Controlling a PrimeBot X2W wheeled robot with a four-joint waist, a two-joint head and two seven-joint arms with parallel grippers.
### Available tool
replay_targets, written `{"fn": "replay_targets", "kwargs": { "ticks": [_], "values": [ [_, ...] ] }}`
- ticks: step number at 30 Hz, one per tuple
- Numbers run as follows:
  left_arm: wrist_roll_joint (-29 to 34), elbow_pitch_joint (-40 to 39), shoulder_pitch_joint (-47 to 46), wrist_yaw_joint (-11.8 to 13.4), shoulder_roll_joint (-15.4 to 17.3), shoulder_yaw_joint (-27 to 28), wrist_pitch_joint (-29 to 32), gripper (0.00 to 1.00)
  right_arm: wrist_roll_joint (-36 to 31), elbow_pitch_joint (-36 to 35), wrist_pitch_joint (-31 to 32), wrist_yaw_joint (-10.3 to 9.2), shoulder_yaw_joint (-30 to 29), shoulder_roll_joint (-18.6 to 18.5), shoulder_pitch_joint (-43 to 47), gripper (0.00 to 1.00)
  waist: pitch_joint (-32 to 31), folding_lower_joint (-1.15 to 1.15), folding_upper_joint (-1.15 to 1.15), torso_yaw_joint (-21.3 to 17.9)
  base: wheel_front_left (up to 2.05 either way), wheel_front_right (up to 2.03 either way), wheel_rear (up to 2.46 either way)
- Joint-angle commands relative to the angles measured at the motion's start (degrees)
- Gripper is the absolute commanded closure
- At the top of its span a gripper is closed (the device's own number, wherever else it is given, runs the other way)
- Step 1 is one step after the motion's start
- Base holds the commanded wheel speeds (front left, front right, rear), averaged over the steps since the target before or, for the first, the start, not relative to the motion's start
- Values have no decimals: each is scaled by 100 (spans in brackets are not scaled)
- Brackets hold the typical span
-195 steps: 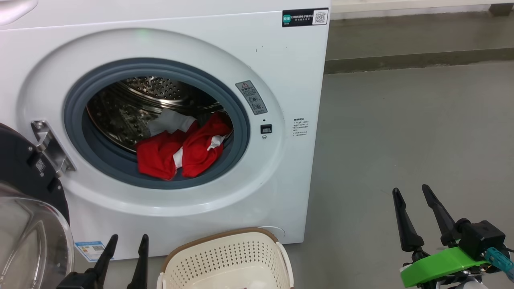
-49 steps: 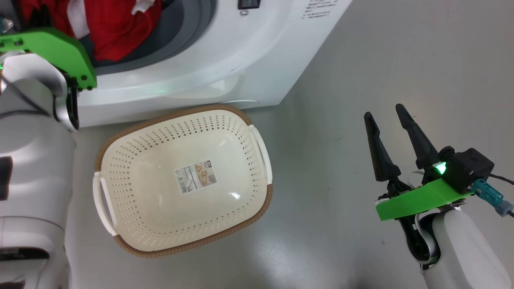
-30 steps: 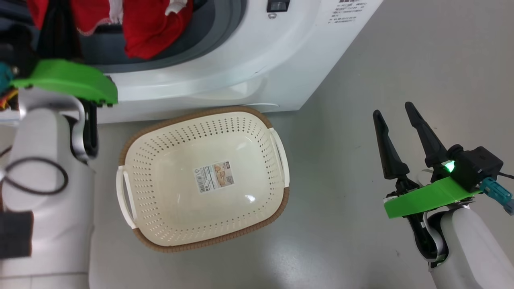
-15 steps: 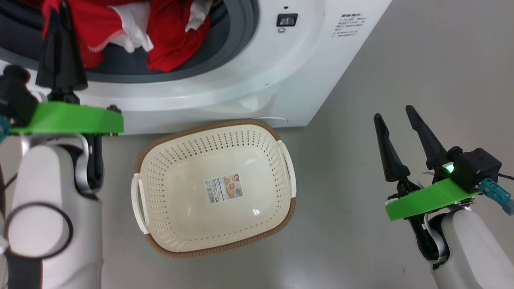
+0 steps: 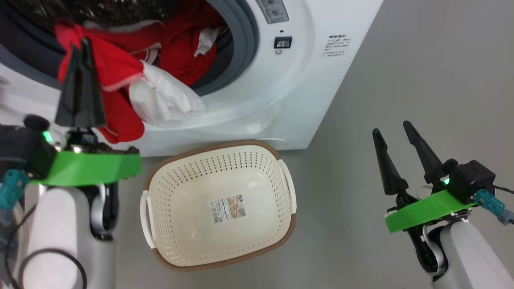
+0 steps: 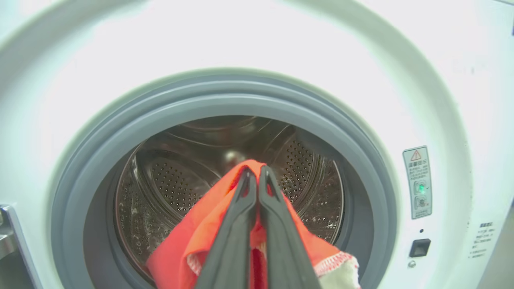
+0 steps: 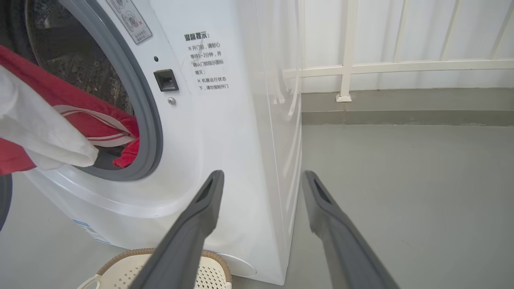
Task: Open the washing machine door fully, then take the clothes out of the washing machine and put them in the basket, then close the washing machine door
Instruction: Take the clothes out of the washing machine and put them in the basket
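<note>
Left hand: closed on a fold of the red clothes, at the upper left of the head view, in front of the drum mouth; in the left wrist view the two fingers are seen pressed together with red fabric pinched between them.
Clothes: a bunch is drawn out over the grey gasket and hangs down the front of the washing machine; a red part trails lowest, a white part a little higher; more red fabric is seen lying inside the drum.
Basket: set on the floor just in front of the machine, at the lower centre of the head view, below and to the right of the held bunch; only a label sticker is seen on its bottom.
Right hand: fingers spread wide, nothing held, at the lower right over bare floor, well apart from the basket.
Risk, grip: only a small fold appears to be pinched, so the bunch could be lost as its weight comes free of the drum.
Risk, snag: the trailing fabric could be caught on the gasket lip, and the piece left inside could be dragged out onto the floor.
Risk, aim: the hanging white part could be dropped short of the basket rim.
Surroundings: a door latch socket beside the opening; a white railing behind the machine.
In the way: nothing is seen between the held bunch and the basket.
</note>
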Motion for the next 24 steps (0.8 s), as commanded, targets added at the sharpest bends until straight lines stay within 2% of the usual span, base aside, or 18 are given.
{"fn": "replay_targets", "kwargs": {
  "ticks": [1, 17, 24],
  "values": [
    [-54, -272, 126, 9, 153, 80, -43, 100, -29, -118, -37, 36, 102, 8, 83, 0, -142, 0, 0, 9, 0, 0, 0],
    [-264, -1252, 1305, 280, 151, -488, -43, 100, -9, 10, -37, 36, 138, 126, 414, 0, -966, 0, 0, -62, 0, 0, 0],
    [-535, -563, 1763, 416, 150, -843, -43, 100, -11, -12, -37, 36, 157, 146, 479, 0, -990, 0, 0, -87, 0, 0, 0]
  ]
}}
